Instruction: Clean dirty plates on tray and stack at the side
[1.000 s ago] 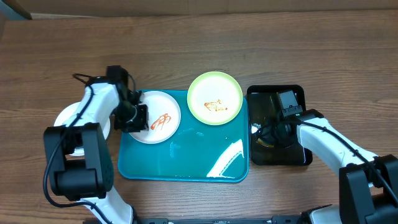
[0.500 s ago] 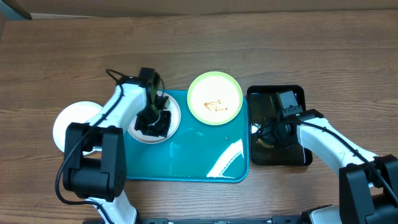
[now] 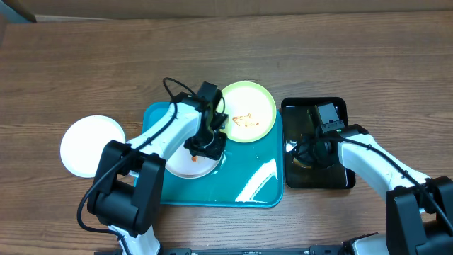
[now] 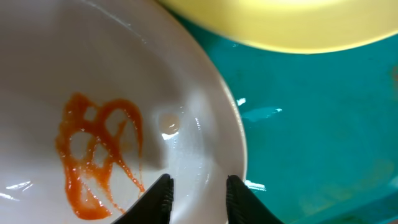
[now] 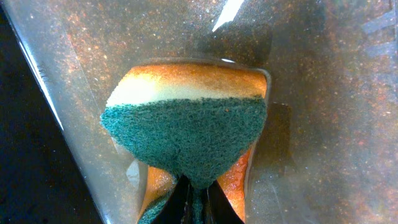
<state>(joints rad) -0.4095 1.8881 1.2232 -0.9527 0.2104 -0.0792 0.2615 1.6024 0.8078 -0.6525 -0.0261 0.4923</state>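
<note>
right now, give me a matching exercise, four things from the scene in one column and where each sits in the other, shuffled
Things
1. smeared white plate
2. green plate
3. plain white plate
4. sponge

Places
A. on the table, left of the teal tray
B. held by the right gripper, in the black tray
C. overhanging the teal tray's far edge
D. on the teal tray, under the left gripper

Pairs: 1-D, 2-C, 3-A, 4-B
</note>
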